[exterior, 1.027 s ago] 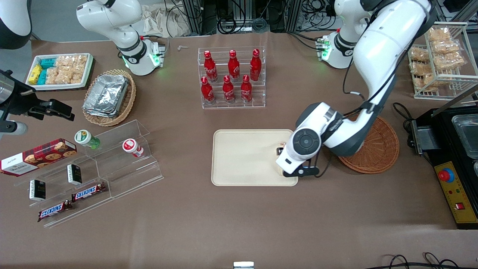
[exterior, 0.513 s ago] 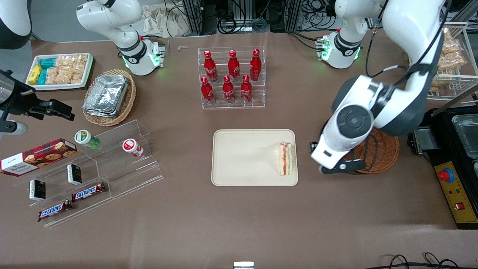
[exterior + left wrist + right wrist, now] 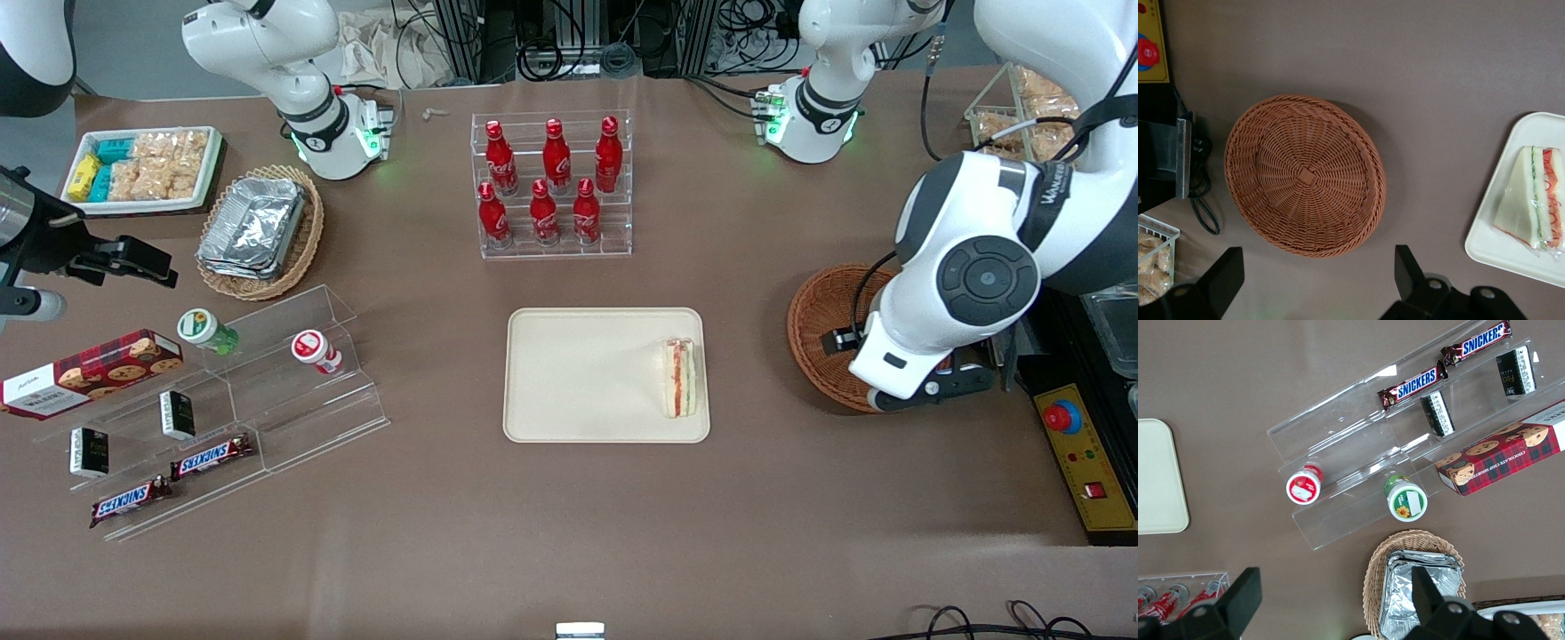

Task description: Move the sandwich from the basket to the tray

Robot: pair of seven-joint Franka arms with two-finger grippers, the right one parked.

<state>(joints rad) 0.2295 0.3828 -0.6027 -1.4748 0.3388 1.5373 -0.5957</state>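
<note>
Lying at tray (image 3: 578,373) edge, sandwich (image 3: 681,378); jaws (image 3: 1318,280) spread above basket (image 3: 1305,175).

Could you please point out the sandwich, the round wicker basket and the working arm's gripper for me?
sandwich (image 3: 681,378): front view, on its cut edge showing the filling.
basket (image 3: 1305,175): left wrist view, on its woven floor.
gripper (image 3: 1318,273): left wrist view, midway between its open jaws, held above the basket.
</note>
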